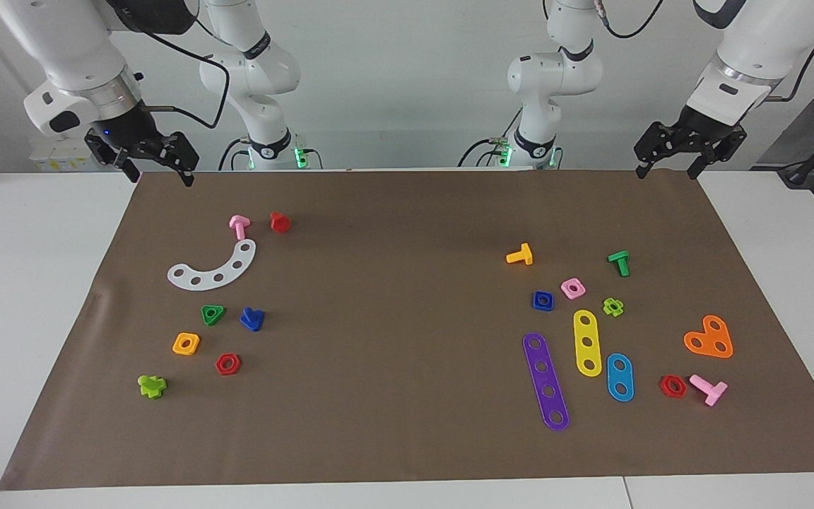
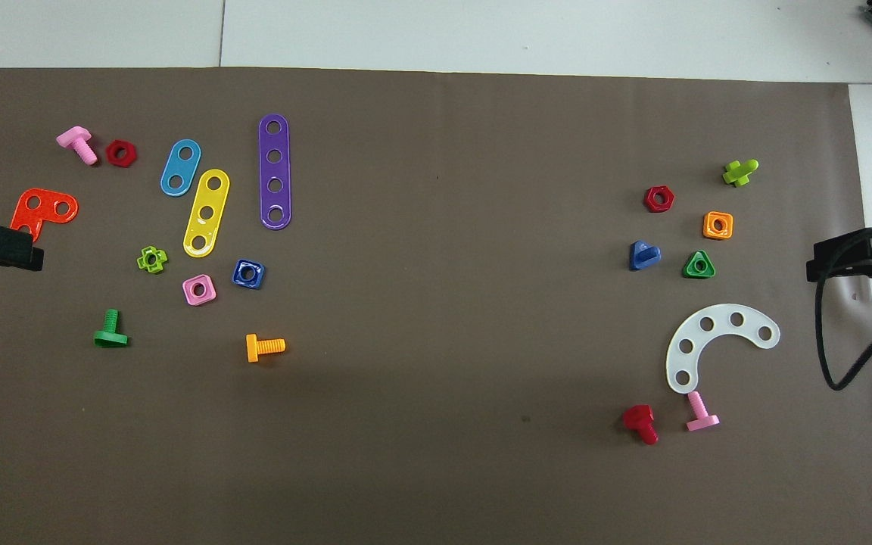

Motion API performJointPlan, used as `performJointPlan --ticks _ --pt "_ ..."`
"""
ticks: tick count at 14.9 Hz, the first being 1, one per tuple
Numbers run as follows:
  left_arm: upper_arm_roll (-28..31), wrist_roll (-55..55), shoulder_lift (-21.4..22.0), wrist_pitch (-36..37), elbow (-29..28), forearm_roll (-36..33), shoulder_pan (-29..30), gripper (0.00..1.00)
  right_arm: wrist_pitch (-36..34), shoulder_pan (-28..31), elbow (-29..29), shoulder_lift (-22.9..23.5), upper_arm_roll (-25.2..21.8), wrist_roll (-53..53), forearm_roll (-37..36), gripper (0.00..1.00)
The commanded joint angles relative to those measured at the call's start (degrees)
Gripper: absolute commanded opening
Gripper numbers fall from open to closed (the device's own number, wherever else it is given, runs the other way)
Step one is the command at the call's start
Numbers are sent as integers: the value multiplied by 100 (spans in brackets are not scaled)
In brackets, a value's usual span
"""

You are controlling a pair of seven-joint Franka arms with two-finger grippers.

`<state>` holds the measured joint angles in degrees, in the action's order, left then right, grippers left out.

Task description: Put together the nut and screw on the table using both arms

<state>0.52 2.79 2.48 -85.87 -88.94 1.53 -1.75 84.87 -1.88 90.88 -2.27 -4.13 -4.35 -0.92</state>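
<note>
The dark blue square nut (image 1: 543,300) (image 2: 247,273) lies flat on the brown mat (image 1: 407,396) toward the left arm's end of the table (image 1: 32,297), beside a pink square nut (image 1: 573,288). The dark blue screw (image 1: 252,319) (image 2: 643,255) lies toward the right arm's end, beside a green triangular nut (image 1: 213,314). My left gripper (image 1: 667,170) hangs open and empty above the middle of the mat's left edge. Above the middle of the right edge, my right gripper (image 1: 160,174) hangs open and empty too. Both are well apart from the nut and the screw.
Around the nut lie purple (image 1: 546,382), yellow (image 1: 588,343) and blue (image 1: 620,377) strips, an orange plate (image 1: 709,338), and green (image 1: 619,262), orange (image 1: 520,255) and pink (image 1: 709,388) bolts. Around the screw lie a white curved plate (image 1: 215,268), an orange-yellow nut (image 1: 186,343), a red nut (image 1: 227,364), and pink (image 1: 239,226) and red (image 1: 280,222) bolts.
</note>
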Motion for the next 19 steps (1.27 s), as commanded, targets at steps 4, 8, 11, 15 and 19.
performJointPlan --ticks 4,8,11,15,19 --pt "62 72 112 17 -132 58 -54 100 -67 109 123 -125 17 -58 75 100" --pt "62 72 112 17 -132 58 -54 100 29 74 185 -169 17 -14 57 100" --pt "62 72 112 17 -132 58 -54 100 274 91 211 -143 17 56 57 100" --pt "62 72 112 17 -132 58 -54 100 1123 109 805 -63 17 584 49 100" --pt "62 72 112 17 -132 58 -54 100 2304 -66 1231 585 79 584 83 100"
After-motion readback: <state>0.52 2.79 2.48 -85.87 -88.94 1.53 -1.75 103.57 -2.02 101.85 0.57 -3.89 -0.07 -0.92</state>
